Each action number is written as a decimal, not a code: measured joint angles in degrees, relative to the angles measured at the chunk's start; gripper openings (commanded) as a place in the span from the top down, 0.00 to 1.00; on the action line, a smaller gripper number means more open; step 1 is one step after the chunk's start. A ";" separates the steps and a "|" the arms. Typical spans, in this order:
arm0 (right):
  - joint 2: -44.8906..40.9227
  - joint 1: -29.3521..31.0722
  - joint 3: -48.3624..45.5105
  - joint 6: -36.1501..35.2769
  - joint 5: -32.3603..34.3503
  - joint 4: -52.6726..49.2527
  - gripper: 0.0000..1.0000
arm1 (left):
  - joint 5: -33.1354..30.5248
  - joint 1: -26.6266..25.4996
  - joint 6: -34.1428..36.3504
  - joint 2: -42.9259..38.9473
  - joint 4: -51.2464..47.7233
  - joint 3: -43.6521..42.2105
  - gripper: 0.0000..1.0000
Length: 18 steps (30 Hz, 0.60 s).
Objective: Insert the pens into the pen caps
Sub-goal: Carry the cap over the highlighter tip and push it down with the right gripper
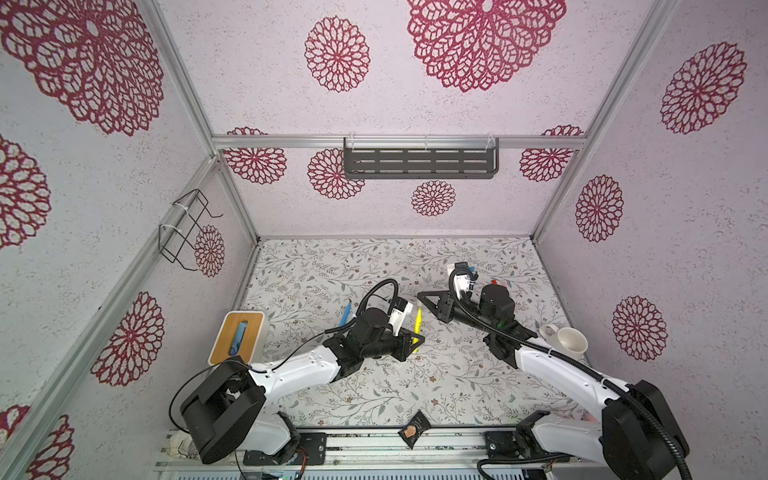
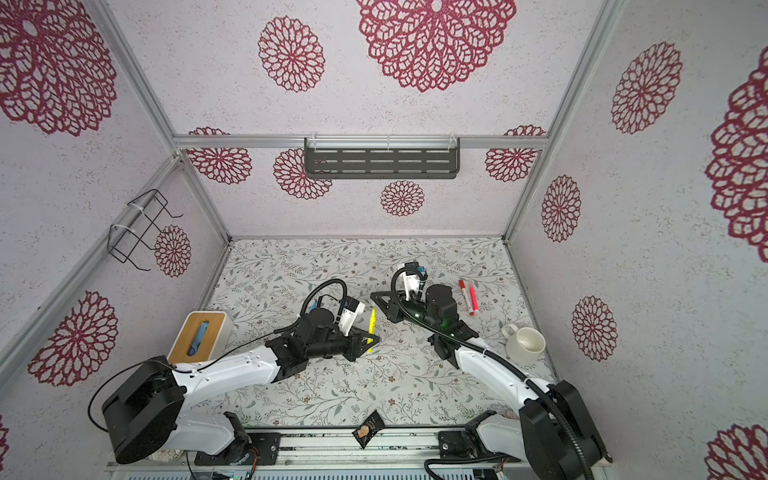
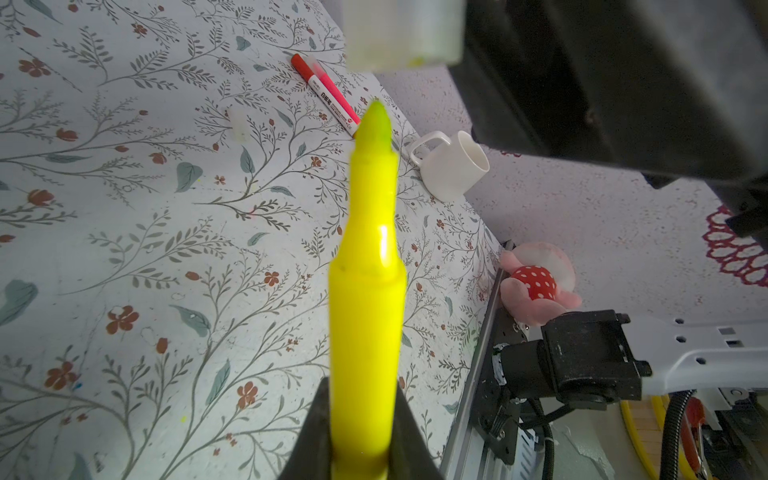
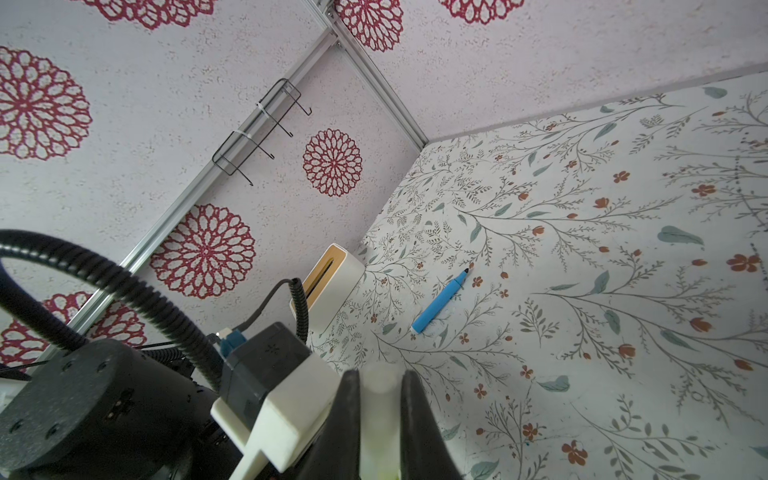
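Left gripper (image 3: 361, 419) clamped on yellow pen (image 3: 368, 249), tip aimed at pale cap (image 3: 405, 35) pinched in right gripper (image 4: 379, 415), lined up mid-air for capping, not yet inserted.

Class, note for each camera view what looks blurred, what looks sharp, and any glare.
Left wrist view: yellow pen soft, glare streak on its barrel, pale cap blurred, mug sharp. Right wrist view: pale cap blurred too, blue pen sharp.

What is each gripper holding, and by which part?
Left gripper holds the yellow pen by its rear barrel, tip free. Right gripper pinches a pale cap across its sides.
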 measured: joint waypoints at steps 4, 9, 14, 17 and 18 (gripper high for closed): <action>0.00 0.22 0.00 0.00 0.00 0.00 0.88 | -0.09 0.00 0.04 0.00 -0.02 0.00 1.00; 0.00 0.42 -0.07 0.00 0.07 0.00 0.88 | -0.15 0.00 0.24 -0.09 -0.07 0.00 1.00; 0.00 0.52 -0.57 0.00 0.07 0.02 0.88 | -0.28 -0.02 0.37 -1.14 -0.44 0.00 1.00; 0.02 0.68 -0.85 0.00 0.04 0.22 0.88 | -0.46 -0.04 0.42 -1.51 -0.92 0.00 1.00; 0.00 0.72 -0.85 0.00 0.07 0.28 0.88 | -0.50 -0.04 0.44 -1.51 -0.94 0.00 1.00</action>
